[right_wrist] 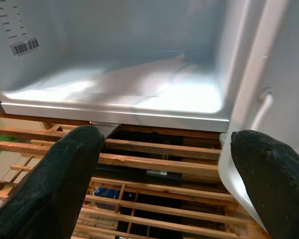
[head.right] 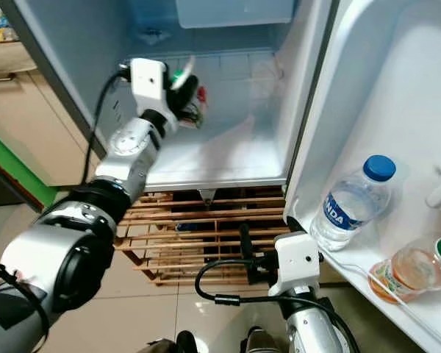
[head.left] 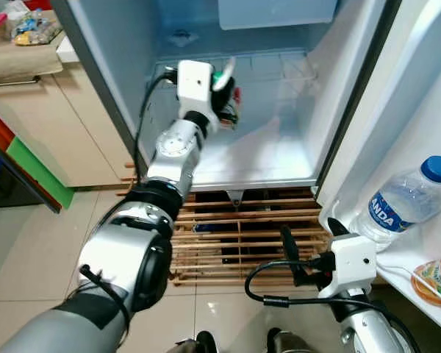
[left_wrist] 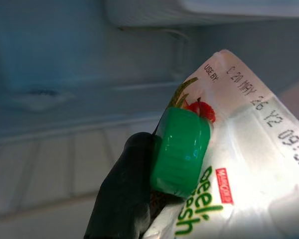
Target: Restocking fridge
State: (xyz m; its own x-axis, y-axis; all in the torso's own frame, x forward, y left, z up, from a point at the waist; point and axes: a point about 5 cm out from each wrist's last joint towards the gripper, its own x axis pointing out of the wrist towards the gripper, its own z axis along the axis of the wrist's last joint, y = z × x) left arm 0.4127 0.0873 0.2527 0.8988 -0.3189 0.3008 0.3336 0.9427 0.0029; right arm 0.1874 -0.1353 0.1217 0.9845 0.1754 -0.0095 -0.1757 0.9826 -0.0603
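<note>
- The left gripper (head.left: 224, 92), upper centre of the head views, reaches into the open fridge (head.left: 279, 147) with its jaws closed on a white juice carton (left_wrist: 239, 164)
- In the left wrist view a black finger (left_wrist: 124, 194) presses against the carton just beside its green cap (left_wrist: 180, 152); a use-by date runs along the top edge
- The carton is held tilted inside the compartment, above the fridge's white floor (right_wrist: 139, 89) and in front of a wire shelf (head.left: 279, 70)
- The right gripper (right_wrist: 164, 174) hangs low at the bottom of the frame, over a wooden slatted rack (head.left: 235, 235) beneath the fridge, its jaws spread wide and holding nothing
- On the door shelf (head.right: 397, 287) at right, a water bottle (head.right: 349, 202) with a blue cap leans beside an orange drink bottle (head.right: 415, 268) with a green cap
- A pale cabinet (head.left: 73, 132) stands at upper left
</note>
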